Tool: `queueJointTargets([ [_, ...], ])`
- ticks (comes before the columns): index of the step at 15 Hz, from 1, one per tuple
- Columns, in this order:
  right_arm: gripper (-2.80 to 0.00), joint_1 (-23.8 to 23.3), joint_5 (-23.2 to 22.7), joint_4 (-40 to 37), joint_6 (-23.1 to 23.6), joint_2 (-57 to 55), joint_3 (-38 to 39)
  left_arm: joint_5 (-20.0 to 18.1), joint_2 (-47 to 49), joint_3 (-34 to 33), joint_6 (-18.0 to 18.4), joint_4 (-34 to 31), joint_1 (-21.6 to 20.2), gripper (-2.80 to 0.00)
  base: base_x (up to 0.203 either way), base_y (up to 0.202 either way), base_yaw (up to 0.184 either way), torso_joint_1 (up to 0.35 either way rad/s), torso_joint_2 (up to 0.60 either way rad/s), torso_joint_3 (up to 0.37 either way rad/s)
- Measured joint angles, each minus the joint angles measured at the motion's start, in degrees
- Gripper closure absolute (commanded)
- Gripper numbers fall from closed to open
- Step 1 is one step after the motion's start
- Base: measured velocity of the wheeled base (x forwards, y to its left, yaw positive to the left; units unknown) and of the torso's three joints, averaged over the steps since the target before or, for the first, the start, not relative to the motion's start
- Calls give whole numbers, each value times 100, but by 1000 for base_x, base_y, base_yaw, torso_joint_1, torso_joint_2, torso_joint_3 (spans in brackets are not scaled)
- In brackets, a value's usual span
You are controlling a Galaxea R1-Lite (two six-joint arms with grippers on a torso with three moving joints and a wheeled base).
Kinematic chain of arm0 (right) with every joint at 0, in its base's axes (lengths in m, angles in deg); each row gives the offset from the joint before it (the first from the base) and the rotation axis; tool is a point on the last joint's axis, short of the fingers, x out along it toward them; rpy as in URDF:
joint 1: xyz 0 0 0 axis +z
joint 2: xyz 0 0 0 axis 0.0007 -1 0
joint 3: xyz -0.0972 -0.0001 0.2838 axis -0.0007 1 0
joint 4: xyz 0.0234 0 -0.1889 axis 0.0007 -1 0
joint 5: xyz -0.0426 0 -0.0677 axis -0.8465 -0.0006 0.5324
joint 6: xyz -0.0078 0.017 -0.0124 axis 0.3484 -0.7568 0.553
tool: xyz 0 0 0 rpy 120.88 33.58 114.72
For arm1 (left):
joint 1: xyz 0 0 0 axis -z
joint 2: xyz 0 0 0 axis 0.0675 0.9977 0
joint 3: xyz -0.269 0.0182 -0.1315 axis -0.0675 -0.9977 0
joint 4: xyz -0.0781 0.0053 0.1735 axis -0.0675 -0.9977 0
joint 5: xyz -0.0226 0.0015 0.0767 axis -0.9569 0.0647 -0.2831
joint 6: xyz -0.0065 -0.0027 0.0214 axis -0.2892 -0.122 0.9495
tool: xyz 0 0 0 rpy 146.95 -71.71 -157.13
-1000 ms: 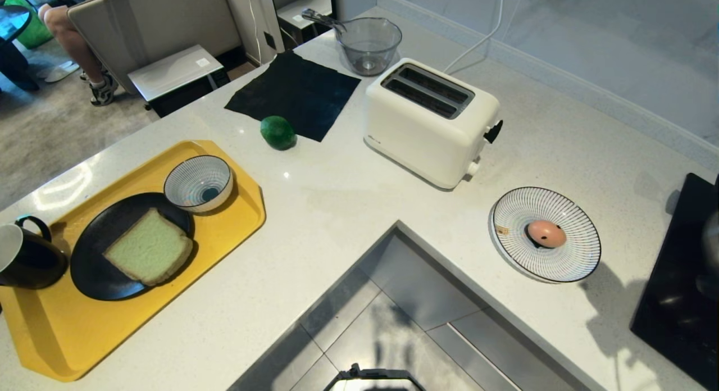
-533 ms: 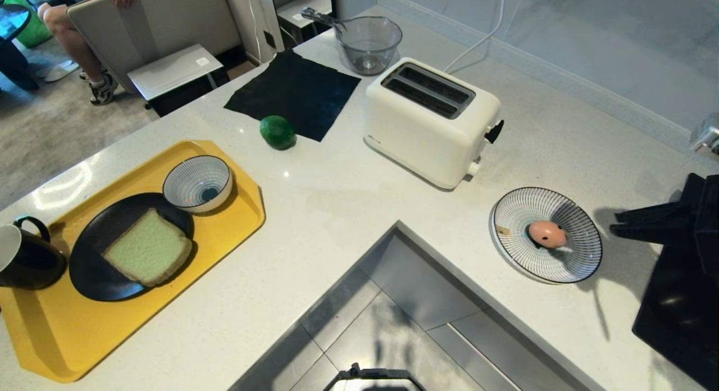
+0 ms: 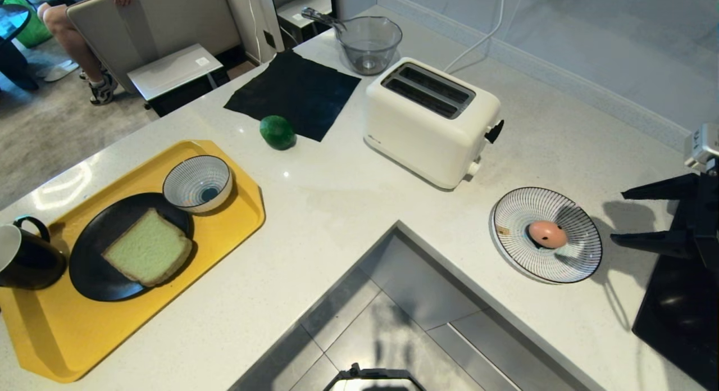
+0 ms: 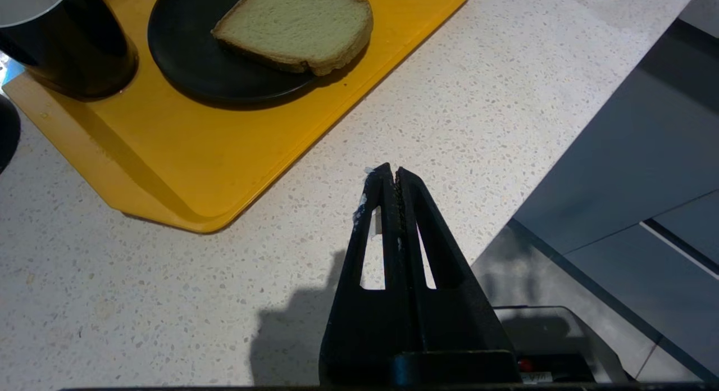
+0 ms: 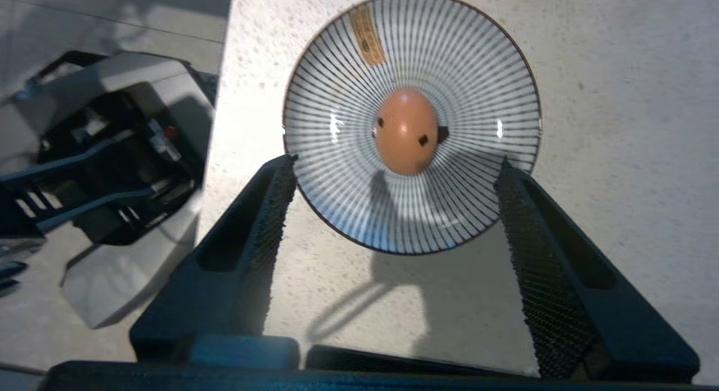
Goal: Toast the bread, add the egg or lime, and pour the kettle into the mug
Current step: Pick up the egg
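Starting well left of the toaster (image 3: 431, 121), the yellow tray (image 3: 224, 222) groups what seems to be the serving set: the mug (image 3: 25, 259) stands upright on its far-left corner, the black plate (image 3: 92, 267) beside it carries the bread (image 3: 149, 254) lying flat, and the striped bowl (image 3: 198, 183) sits on the tray's edge nearest the toaster, probably waiting for the egg or lime. With the slice on its plate and both toaster slots empty, toasting looks not yet begun. The left gripper (image 4: 391, 174) hangs low over the bare counter (image 3: 348, 205) just beside the tray's near edge, its fingers pressed together on nothing, apparently parked.

Closer to the toaster, just off its left end, the lime (image 3: 277, 132) rests against the corner of a black cloth (image 3: 295, 90), with a clear glass bowl (image 3: 369, 44) behind the toaster. The kettle shows in no view.

Right of the toaster and nearer the robot, the striped dish (image 3: 519, 256) cradles the egg (image 3: 546, 234) at its centre, which keeps it from rolling. Farther right, the right gripper (image 3: 646, 217) points steeply down toward the dish, fingers spread wide and empty; from its wrist view the egg sits between the open fingers, though well apart from them. I judge this an approach lined up for the egg.
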Motion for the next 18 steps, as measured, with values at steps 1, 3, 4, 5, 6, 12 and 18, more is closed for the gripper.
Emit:
queueJointTargets([
  [1,-280,-32,94,-40,140,-46,-31,0,0,0,4,0,0,0,0,0,0,0,0,0],
  [3,-280,-58,437,-166,270,-222,-189,-1,0,0,2,1,0,0,0,0,0,0,0,0],
  [4,-280,-64,516,-184,327,-326,-268,2,0,0,1,1,0,0,0,0,0,0,0,0],
  [5,-280,-64,550,-187,442,-461,-340,1,0,0,1,1,0,0,0,0,0,0,0,0],
  [6,-280,-64,586,-167,603,-604,-387,0,0,0,2,1,0,0,0,0,0,0,0,0],
  [12,-280,381,950,-143,853,-1063,-431,-2,0,0,0,0,0,0,0,0,0,0,0,0],
  [18,-280,700,1311,205,373,-1408,-483,0,0,0,6,1,0,0,0,0,0,0,0,0],
])
